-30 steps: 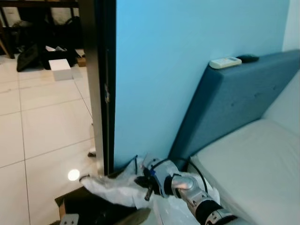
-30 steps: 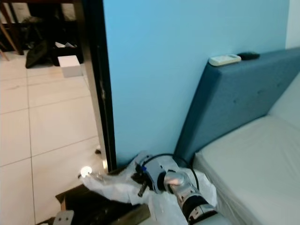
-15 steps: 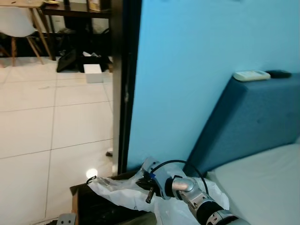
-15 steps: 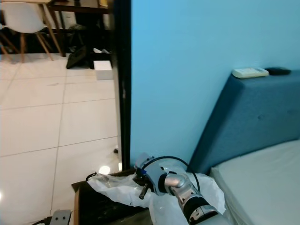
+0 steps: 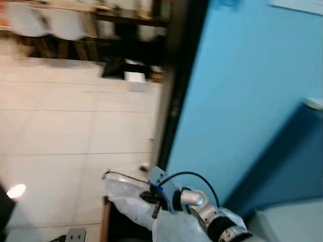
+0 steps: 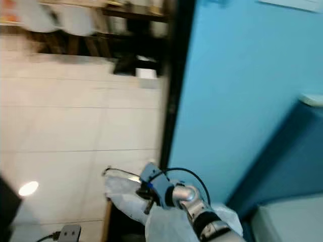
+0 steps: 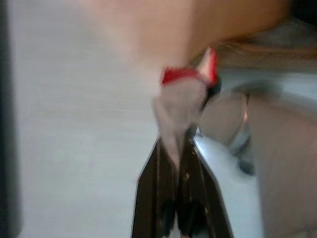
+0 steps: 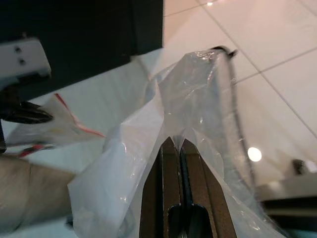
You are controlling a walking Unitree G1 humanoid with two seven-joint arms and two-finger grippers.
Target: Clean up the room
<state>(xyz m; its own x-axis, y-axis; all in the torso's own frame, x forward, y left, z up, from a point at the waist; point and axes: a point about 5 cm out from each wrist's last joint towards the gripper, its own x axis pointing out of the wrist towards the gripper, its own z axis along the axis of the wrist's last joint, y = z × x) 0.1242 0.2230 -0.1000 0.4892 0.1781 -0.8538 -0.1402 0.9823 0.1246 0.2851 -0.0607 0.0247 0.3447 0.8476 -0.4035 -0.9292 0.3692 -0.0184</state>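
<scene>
Right gripper (image 8: 173,144) is pinched tight on the clear plastic bag (image 8: 198,99), low by the dark door frame (image 5: 176,96); left gripper (image 7: 181,148) clamps a blurred red-edged wrapper (image 7: 185,94), contents unreadable

One clear plastic bag (image 5: 132,194) hangs at about six o'clock in the head views, pinched by one gripper, the right gripper (image 8: 174,147), whose two black fingers (image 8: 157,188) are pressed together on the film. One more gripper, the left gripper (image 7: 179,148), clamps one small clear wrapper with a red edge (image 7: 185,96). Two silver arms belong to the rig; one right arm (image 5: 202,212) shows at five o'clock. One white box (image 5: 134,77) sits on the tiled floor (image 5: 60,131) at twelve o'clock. Two pale chairs (image 5: 50,22), blurred, stand at eleven o'clock. One blue wall (image 5: 242,101) stands at three o'clock, and one dark door frame (image 5: 174,101) edges it.
</scene>
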